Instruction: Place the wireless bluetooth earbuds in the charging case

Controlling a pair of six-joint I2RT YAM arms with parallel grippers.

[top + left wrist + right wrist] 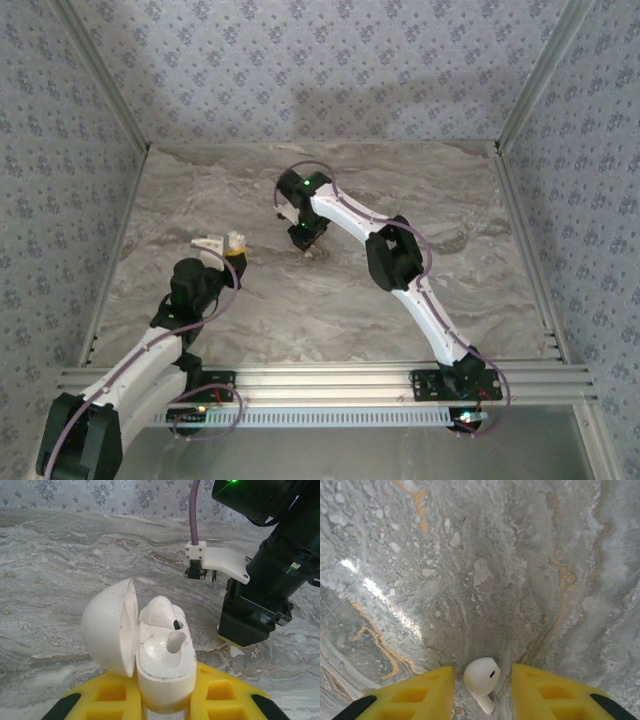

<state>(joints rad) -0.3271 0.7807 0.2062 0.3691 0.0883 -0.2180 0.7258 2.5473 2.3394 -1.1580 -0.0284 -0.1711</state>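
Observation:
My left gripper (pixel 165 702) is shut on the white charging case (pixel 167 672) and holds it upright off the marble table. The case's lid (pixel 107 630) is swung open to the left. One white earbud (pixel 161 611) sits in the far slot, and the near slot beside it is bare. My right gripper (pixel 482 692) is down at the table top, open, with its yellow fingers (pixel 420 692) on either side of a second earbud (pixel 481 676). That earbud lies on the marble, stem toward the camera, with a visible gap to the right finger. In the top view the left gripper (pixel 222 243) and right gripper (pixel 305 243) are close together near mid-table.
The right arm's black wrist (pixel 260 605) with its white camera mount (pixel 217 562) stands just right of and beyond the case. Aluminium rails (pixel 330 380) border the marble table (pixel 400 320) at the near edge, and patterned walls close it in.

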